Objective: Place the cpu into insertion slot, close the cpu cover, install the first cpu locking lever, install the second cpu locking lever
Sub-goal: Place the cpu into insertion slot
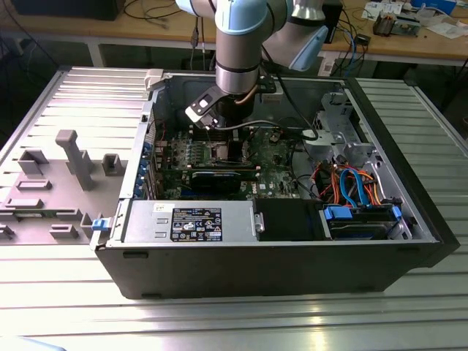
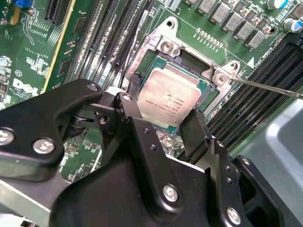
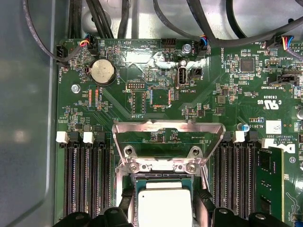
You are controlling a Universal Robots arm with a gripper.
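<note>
We find the gripper (image 2: 161, 115) low over the slot (image 2: 188, 56), straddling the cpu (image 2: 173, 92). The cpu lies flat and square inside the slot, seemingly seated. We cannot tell whether the gripper clamps it or is released. The cover (image 3: 168, 126) stands flipped up off the slot, hinged at its edge, so access stays free. A lever (image 2: 270, 87) juts out beside the slot, apparently unlatched.
</note>
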